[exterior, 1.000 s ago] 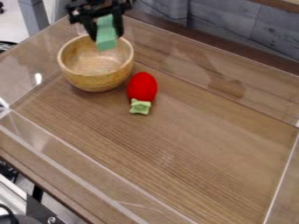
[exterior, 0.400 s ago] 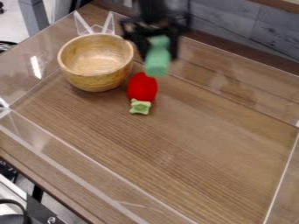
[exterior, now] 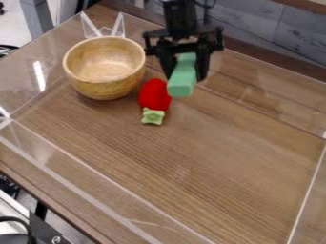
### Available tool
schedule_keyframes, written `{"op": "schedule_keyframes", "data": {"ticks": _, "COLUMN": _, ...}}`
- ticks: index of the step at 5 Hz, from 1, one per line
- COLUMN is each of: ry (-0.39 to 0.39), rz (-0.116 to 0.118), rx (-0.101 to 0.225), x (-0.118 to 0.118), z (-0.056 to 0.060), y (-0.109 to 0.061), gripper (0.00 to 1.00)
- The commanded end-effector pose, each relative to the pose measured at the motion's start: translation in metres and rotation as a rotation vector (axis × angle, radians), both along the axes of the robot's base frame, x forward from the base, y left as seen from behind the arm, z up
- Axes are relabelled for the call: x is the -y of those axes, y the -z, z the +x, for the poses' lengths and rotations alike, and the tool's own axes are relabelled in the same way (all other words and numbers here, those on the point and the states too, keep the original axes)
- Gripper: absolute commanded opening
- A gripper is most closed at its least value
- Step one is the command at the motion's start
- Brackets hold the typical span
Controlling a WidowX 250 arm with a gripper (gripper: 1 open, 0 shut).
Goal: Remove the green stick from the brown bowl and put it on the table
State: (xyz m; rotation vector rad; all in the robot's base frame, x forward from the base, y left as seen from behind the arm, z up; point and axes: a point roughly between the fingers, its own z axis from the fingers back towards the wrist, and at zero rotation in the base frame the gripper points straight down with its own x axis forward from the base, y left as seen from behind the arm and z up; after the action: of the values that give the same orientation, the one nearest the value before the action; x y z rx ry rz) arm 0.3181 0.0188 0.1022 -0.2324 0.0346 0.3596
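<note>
Camera view: one frame from above the table's near corner.
Gripper [exterior: 185, 69]: seen in the upper middle of the frame, pointed downward, its black fingers clamped on the green stick.
Green stick [exterior: 184, 75]: held upright and slightly tilted, clear of the tabletop, just right of the red rounded object.
Brown bowl [exterior: 103, 67]: set at the upper left, nothing seen inside it.
Red rounded object [exterior: 154, 93]: placed just right of the bowl, its upper right edge overlapped by the stick.
Small pale-green piece [exterior: 152, 117]: laid directly below the red object.
Table [exterior: 192, 172]: wood-grain, bordered by clear plastic walls [exterior: 32, 124].
</note>
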Motion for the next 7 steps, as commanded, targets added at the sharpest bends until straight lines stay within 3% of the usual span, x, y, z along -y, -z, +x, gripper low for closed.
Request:
{"op": "schedule_keyframes", "data": {"ticks": 1, "ry": -0.04, "rz": -0.005, "rx": 0.096, "x": -0.007, "z": 0.009, "y": -0.045, "gripper": 0.0}}
{"op": "schedule_keyframes", "data": {"ticks": 5, "ry": -0.035, "rz": -0.008, "rx": 0.093, "x": -0.01, "z": -0.032, "y": -0.055, "gripper": 0.0}}
{"op": "schedule_keyframes", "data": {"ticks": 7, "ry": -0.096, "rz": 0.0, "rx": 0.091, "x": -0.005, "z": -0.047, "y": -0.046, "gripper": 0.0}}
